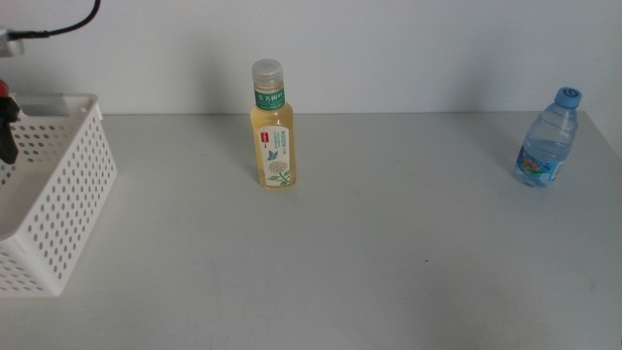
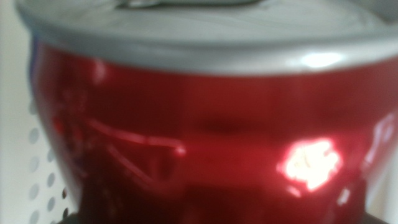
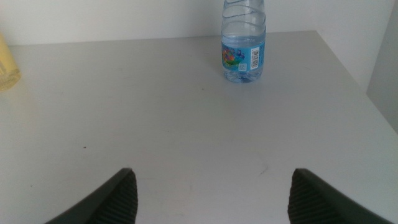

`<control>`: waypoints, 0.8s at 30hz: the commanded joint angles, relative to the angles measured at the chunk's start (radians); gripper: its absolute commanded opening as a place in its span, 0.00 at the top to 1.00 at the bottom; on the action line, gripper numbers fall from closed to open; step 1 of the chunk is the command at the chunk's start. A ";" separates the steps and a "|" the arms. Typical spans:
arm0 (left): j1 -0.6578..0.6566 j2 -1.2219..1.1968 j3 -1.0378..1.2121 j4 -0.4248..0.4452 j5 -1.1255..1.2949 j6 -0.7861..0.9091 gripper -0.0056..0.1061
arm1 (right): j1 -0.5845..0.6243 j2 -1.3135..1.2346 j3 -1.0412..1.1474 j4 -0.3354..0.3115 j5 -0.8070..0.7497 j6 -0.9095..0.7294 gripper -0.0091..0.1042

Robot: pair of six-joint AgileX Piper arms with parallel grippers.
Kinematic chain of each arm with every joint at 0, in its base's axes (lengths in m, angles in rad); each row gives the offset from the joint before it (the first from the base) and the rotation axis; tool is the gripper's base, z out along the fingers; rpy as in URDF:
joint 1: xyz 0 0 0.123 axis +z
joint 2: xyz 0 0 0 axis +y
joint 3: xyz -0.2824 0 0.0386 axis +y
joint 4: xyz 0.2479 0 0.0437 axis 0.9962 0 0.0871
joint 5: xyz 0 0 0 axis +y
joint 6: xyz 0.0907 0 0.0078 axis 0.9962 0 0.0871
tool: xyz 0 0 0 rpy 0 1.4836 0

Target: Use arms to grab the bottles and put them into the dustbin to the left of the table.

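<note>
A slim red soda can (image 2: pixel 199 143) fills the left wrist view, and my left gripper (image 1: pixel 7 124) is shut on it at the far left edge of the middle view, above the white perforated dustbin (image 1: pixel 68 185). Only a sliver of the can (image 1: pixel 3 89) shows there. A pale-yellow bottle (image 1: pixel 272 131) with a white cap and green label stands upright mid-table. A small clear water bottle (image 1: pixel 547 141) with a blue cap stands at the far right. My right gripper (image 3: pixel 211 193) is open and low over the table, well short of the water bottle (image 3: pixel 244 46).
The dustbin's holed wall (image 2: pixel 43 174) shows behind the can. The light grey table (image 1: pixel 389 253) stretches between the bottles, with its right edge (image 3: pixel 354 81) just past the water bottle. A sliver of the yellow bottle (image 3: pixel 7 68) shows in the right wrist view.
</note>
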 commanded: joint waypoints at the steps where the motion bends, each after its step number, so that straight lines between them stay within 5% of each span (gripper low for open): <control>1: 0.002 -0.024 -0.036 0.004 -0.020 0.001 0.96 | -0.006 -0.021 -0.010 -0.011 -0.072 -0.012 0.38; 24: -0.002 0.195 -0.038 0.027 -0.038 0.042 0.96 | -0.006 -0.021 -0.010 -0.011 -0.072 -0.012 0.38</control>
